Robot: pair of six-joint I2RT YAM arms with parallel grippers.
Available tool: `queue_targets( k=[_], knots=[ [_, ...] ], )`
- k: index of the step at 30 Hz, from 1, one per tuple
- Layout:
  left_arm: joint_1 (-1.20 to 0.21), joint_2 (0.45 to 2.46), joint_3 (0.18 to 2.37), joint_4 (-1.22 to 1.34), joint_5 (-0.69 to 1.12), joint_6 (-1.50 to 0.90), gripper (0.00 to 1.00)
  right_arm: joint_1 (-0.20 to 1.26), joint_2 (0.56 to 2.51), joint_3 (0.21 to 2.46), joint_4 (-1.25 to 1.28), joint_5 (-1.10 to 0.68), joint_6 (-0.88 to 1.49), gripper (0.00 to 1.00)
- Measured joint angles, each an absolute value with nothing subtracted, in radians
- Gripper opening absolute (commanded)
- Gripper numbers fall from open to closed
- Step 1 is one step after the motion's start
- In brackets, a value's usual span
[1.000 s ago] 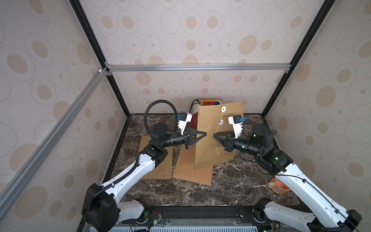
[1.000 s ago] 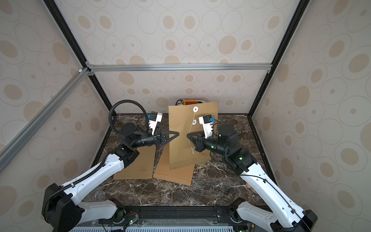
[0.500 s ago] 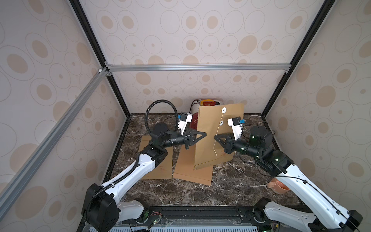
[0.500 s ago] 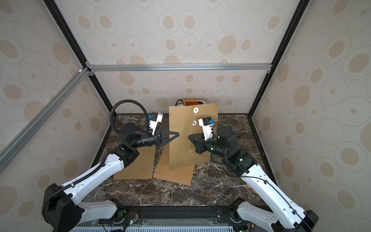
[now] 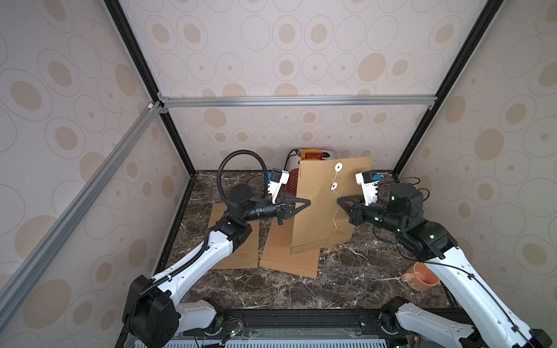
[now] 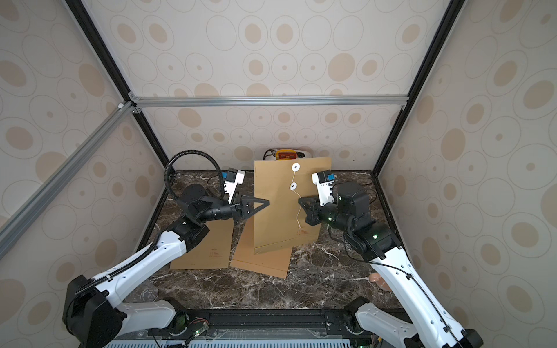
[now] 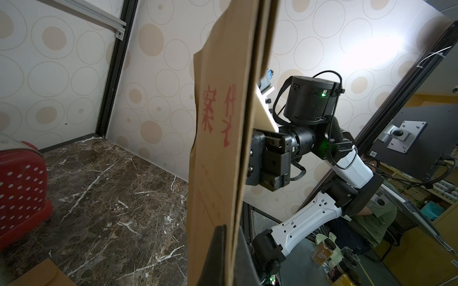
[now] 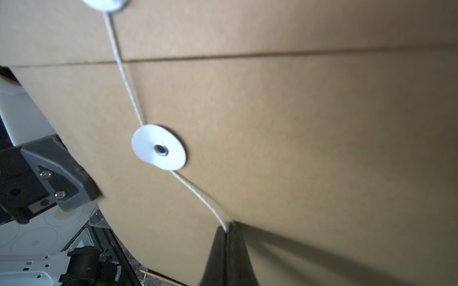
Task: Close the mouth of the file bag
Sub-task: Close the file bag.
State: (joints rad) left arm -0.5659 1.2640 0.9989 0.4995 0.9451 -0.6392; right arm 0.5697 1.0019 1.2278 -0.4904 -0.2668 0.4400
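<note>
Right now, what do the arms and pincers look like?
The left arm and right arm have white shells and black joints. The left pincer and right pincer are black, tapering to points. Each wrist bears a white camera block with blue trim. A black ribbed hose arcs from the left arm.

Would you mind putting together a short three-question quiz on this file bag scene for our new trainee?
1. True or false: the left gripper is shut on one edge of the upright file bag.
2. The right gripper pinches: A) the string, B) the bag's corner, C) nothing.
3. How many other bags lie flat on the table?

Key: 1 true; 2 A; 3 two.
</note>
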Motion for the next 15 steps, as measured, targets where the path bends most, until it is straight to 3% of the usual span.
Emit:
queue_targets(
  k=[15],
  knots=[
    [-0.575,1.264,0.999,0.495,0.945,-0.638,0.0,0.514,1.12,1.444,-0.698,-0.229,0.345,0.0]
  ],
)
